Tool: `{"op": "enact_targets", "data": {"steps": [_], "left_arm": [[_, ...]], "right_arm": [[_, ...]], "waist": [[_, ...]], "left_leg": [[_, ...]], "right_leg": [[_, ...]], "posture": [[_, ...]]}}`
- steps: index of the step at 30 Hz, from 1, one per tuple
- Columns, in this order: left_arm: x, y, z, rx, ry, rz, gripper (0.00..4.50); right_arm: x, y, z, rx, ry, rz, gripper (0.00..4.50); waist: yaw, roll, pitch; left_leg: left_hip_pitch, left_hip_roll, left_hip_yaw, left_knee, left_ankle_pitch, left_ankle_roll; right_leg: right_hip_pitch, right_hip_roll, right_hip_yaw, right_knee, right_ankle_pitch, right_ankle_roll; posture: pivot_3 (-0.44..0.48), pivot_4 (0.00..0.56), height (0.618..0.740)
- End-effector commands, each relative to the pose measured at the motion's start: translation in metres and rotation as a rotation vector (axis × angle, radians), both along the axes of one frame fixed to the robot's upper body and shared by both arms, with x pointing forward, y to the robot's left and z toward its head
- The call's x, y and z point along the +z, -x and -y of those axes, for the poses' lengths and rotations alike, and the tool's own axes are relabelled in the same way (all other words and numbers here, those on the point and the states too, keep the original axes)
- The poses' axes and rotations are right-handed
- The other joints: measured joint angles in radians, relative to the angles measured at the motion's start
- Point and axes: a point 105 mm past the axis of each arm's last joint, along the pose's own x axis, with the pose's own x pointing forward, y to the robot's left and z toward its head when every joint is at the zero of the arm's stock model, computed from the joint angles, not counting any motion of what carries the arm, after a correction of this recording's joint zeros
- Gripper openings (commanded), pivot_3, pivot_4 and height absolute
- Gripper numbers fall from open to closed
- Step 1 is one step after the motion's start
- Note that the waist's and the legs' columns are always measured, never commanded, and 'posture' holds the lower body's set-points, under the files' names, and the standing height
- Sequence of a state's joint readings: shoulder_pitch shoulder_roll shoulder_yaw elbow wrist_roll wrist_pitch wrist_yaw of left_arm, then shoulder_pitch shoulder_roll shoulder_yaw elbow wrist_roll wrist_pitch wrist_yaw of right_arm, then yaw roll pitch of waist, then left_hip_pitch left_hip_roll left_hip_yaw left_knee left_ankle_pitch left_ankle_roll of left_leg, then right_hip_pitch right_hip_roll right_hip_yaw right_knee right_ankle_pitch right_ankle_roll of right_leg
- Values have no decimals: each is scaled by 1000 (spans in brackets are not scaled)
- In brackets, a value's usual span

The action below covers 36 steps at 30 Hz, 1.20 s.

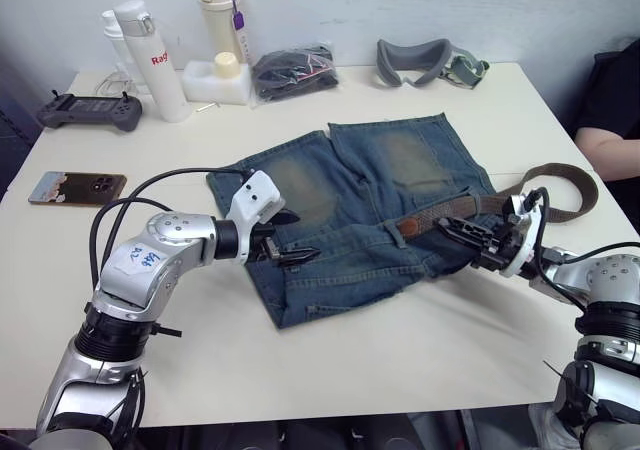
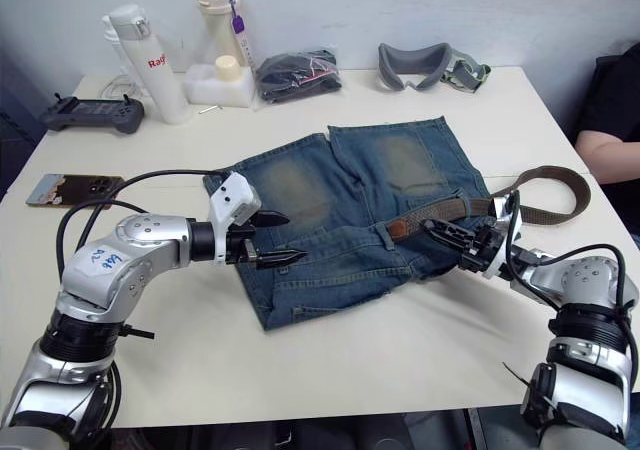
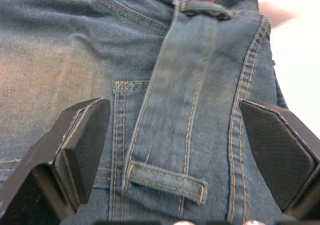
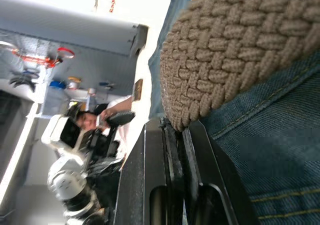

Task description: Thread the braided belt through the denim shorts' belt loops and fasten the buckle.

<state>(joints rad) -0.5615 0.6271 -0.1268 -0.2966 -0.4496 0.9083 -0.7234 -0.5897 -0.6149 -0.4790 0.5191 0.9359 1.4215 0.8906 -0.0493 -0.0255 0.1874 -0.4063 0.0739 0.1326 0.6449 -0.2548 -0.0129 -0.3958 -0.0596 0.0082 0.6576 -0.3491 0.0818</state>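
The denim shorts (image 1: 350, 205) lie flat at table centre, waistband toward the robot, with the braided belt (image 1: 450, 208) running along it from its middle out past its right side. The right gripper (image 1: 462, 234), pinched closed on the braided belt, sits at the belt's 6 o'clock and is about as near as the left one. The left gripper (image 1: 290, 242), fingers spread and empty, straddles the waistband's belt loops (image 3: 167, 182), with the belt's leather tip (image 1: 407, 227) at its 3 o'clock.

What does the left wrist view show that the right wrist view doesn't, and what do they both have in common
Left wrist view alone: the left gripper open, its fingers spread either side of the waistband, a belt loop lying between them, plus pocket stitching.

Right wrist view alone: the weave of the braided belt close up, the right gripper with its fingers together just beneath the belt, and a room in the background with a person there.

Shared: the blue fabric of the denim shorts with tan stitching.
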Motion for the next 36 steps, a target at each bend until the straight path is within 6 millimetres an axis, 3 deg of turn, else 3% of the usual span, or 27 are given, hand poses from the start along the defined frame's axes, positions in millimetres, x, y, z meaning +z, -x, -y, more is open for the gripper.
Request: {"op": "enact_targets", "data": {"steps": [1, 4, 8, 12, 16, 20, 24, 28, 33, 36], "left_arm": [[8, 3, 2, -18, 4, 39, 4500], [9, 3, 2, -20, 4, 40, 4500], [9, 3, 1, -23, -5, 39, 4500], [8, 3, 1, -26, -12, 38, 4500], [8, 4, 2, -29, -12, 36, 4500], [8, 4, 2, -31, -14, 36, 4500], [8, 4, 2, -30, -17, 35, 4500], [5, 4, 2, -26, -19, 33, 4500], [5, 3, 3, -26, -17, 35, 4500], [5, 4, 4, -34, -17, 34, 4500]], "right_arm": [[13, 4, -2, 23, -65, 49, 27], [12, 2, 0, 0, -67, 59, 27], [20, -9, 20, -104, -137, 83, 27], [26, -3, 23, -81, -165, 94, 27], [9, 4, 16, -35, -95, 38, 27], [-14, -1, 17, -84, -38, -21, 27], [-22, -3, 16, -89, -28, -39, 27], [-20, -4, 12, -75, -40, -29, 27], [-3, -21, 27, -188, -129, 23, 27], [-5, -24, 25, -189, -118, 24, 27]], "waist": [[-1, 0, 0], [0, 0, 0], [0, 0, 0], [1, 0, 0], [5, 0, 0], [4, 0, 0], [7, 0, 0], [7, 0, 0], [5, 0, 0], [7, 0, 0]], "left_leg": [[0, 0, 0, 0, 0, 0], [0, 0, 0, 0, 0, 0], [0, 0, 0, 0, 0, 0], [0, -1, 0, 0, 0, 0], [0, -1, 0, 0, 0, 0], [0, -1, 0, 0, 0, 0], [0, -1, 1, 0, -1, 0], [0, -1, 1, 0, -1, 0], [0, -1, 1, 0, -1, 0], [0, -1, 1, 0, -1, 0]], "right_leg": [[0, 0, 0, 0, 0, 0], [0, 0, 0, 0, 0, 0], [0, 0, 0, 0, 0, 0], [0, 0, 0, 0, 0, 0], [0, 0, 0, -1, 0, 0], [0, 0, 0, -1, 0, 0], [0, 0, 0, -1, 0, 0], [0, 0, 0, -1, 0, 0], [0, 0, 0, -1, 0, 1], [0, 0, 0, -1, 0, 1]], "posture": [[0, 150, 730], [0, 150, 730], [0, 150, 730], [0, 150, 730], [0, 150, 730], [0, 150, 730], [0, 150, 730], [0, 150, 730], [0, 150, 730], [0, 150, 730]]}}
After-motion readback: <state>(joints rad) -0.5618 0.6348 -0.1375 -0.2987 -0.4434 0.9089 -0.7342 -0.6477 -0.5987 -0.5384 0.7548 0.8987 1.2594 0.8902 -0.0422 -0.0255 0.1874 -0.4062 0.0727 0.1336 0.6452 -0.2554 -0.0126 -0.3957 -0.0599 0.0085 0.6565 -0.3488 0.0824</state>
